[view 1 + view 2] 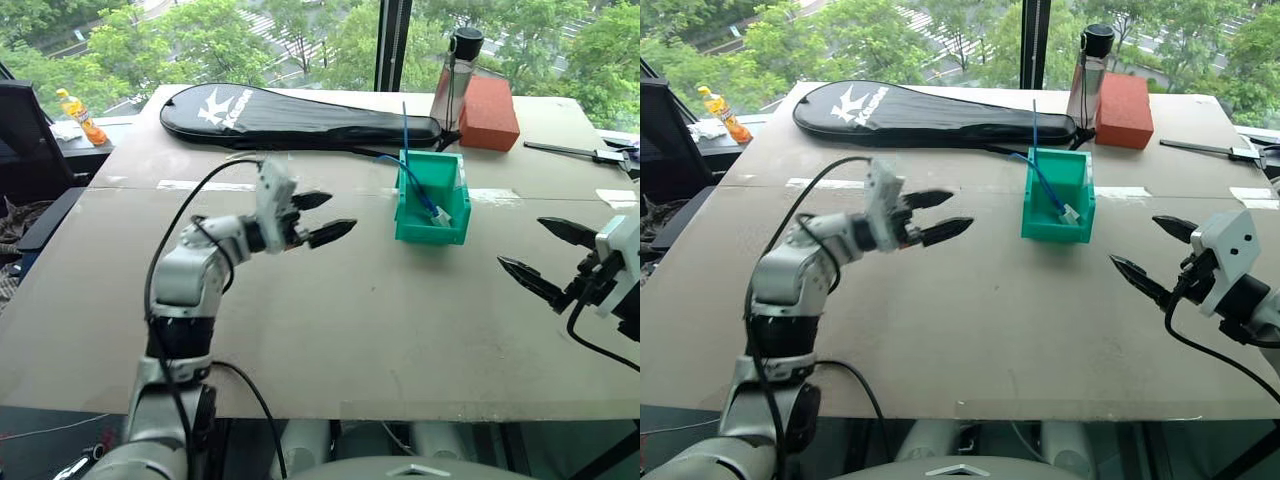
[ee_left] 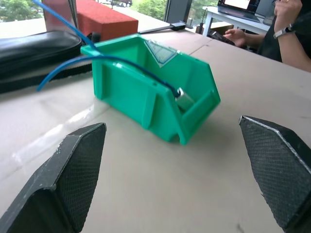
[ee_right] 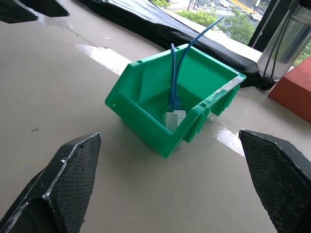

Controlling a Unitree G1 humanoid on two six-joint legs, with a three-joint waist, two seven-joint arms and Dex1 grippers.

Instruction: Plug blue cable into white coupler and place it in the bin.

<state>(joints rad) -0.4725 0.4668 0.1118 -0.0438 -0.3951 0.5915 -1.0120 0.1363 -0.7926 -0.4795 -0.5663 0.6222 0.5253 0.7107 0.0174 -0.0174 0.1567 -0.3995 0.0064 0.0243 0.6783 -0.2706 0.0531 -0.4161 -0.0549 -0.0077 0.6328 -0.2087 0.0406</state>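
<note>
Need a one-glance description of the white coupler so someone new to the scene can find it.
On the beige table, find the green bin in front of the long black racket bag. The white coupler lies inside, at the bin's low front wall. It is the small pale block on the end of the blue cable, which curves up out of the bin.

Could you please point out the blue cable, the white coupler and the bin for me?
blue cable [image 3: 173, 73], right wrist view, on its upright stretch inside the bin.
white coupler [image 3: 173, 119], right wrist view, on its whitish face.
bin [image 1: 430, 232], left eye view, on its low front wall.
</note>
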